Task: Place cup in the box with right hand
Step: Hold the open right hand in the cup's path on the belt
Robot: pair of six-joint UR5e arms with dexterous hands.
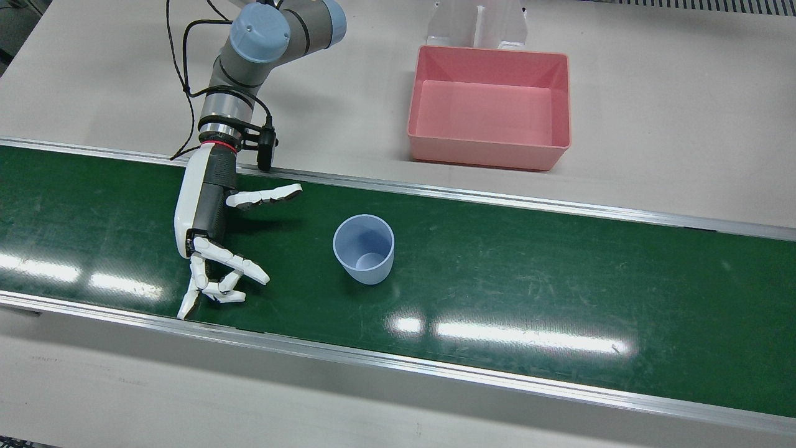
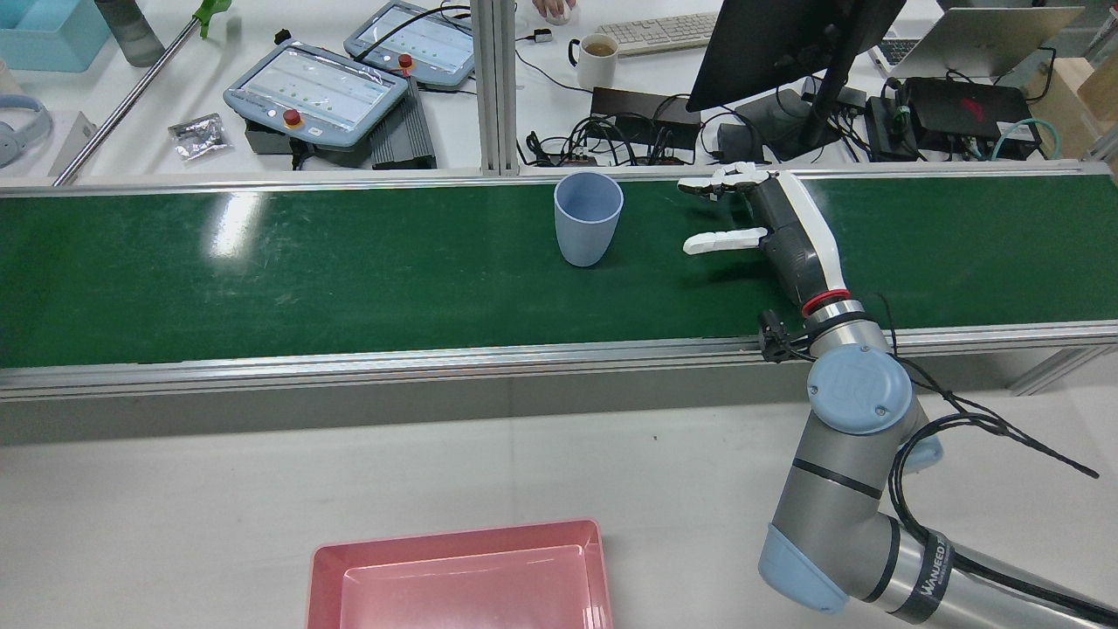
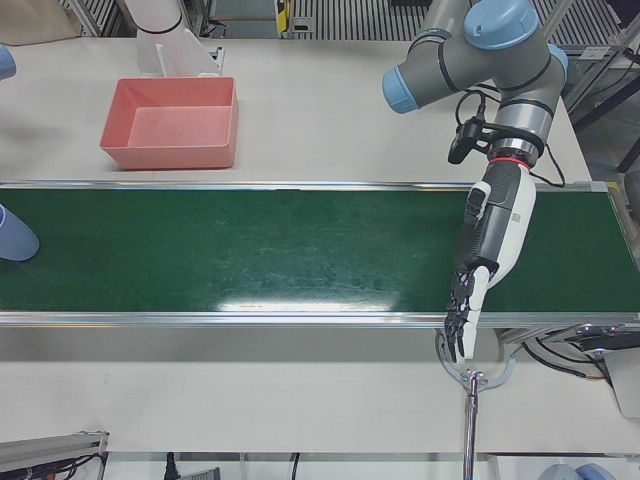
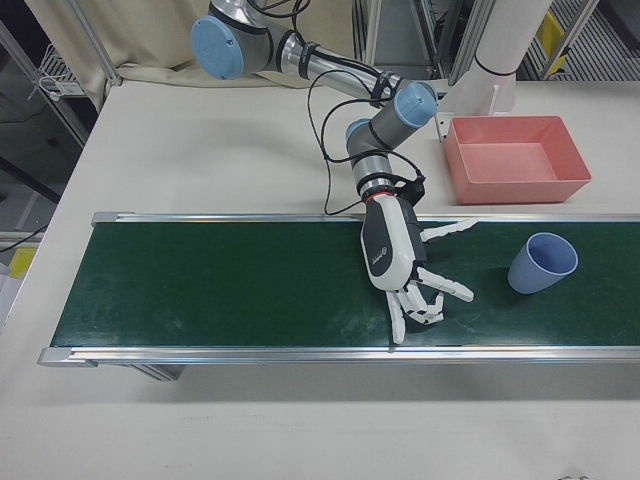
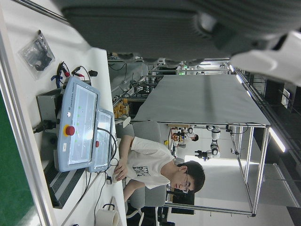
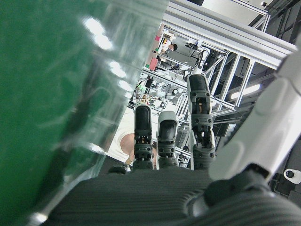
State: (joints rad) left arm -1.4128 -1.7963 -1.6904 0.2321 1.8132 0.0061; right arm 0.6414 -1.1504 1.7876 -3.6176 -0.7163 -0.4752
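Objects: one blue cup (image 1: 364,249) upright on belt (image 1: 559,280), one pink box (image 1: 491,106); right hand (image 1: 214,249) and left hand (image 3: 480,270) both spread, empty.

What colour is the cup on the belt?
Pale blue cup; clearest in the front view.

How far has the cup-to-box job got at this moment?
Nothing is done yet: the cup stands upright on the green belt, and the pink box is empty. In hand: the right hand is open beside the cup, not touching it. Left: grasp, lift, carry, release. The left hand hangs idle.
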